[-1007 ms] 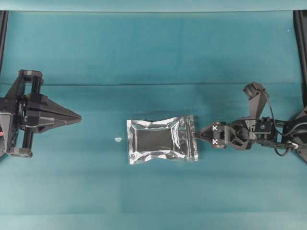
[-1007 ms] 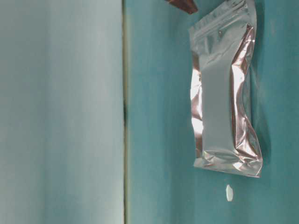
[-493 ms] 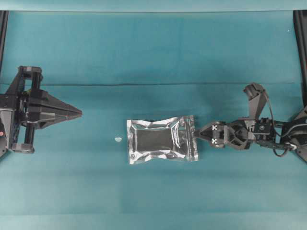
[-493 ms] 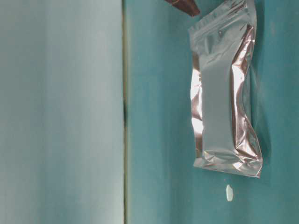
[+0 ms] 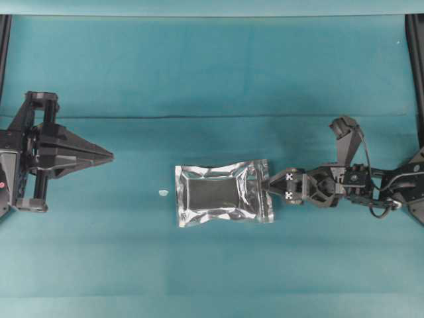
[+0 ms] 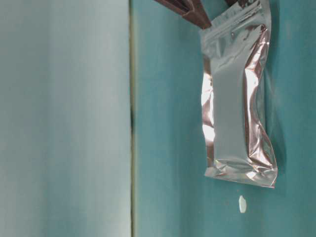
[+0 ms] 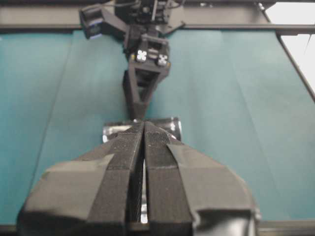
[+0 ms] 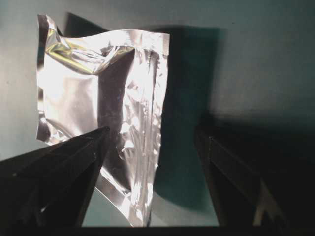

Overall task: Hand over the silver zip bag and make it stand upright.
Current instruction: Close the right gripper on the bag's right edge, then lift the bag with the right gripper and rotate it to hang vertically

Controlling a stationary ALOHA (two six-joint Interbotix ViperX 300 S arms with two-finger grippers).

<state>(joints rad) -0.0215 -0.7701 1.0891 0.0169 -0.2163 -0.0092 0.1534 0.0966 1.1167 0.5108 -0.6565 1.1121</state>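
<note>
Table-level view: right tool (image 6: pixel 190 10) mostly cut off

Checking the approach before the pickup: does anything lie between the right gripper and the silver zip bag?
Nothing visible does. The right gripper, jaws open, is already at the zip end of the silver zip bag, which lies flat on the bare teal cloth.

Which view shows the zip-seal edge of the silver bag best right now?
The right wrist view: the silver zip bag fills its left half, seal strip nearest the open jaws. Overhead shows the whole bag flat. Table-level shows it sideways, strip near the frame's top. Left wrist view mostly hides it.
</note>
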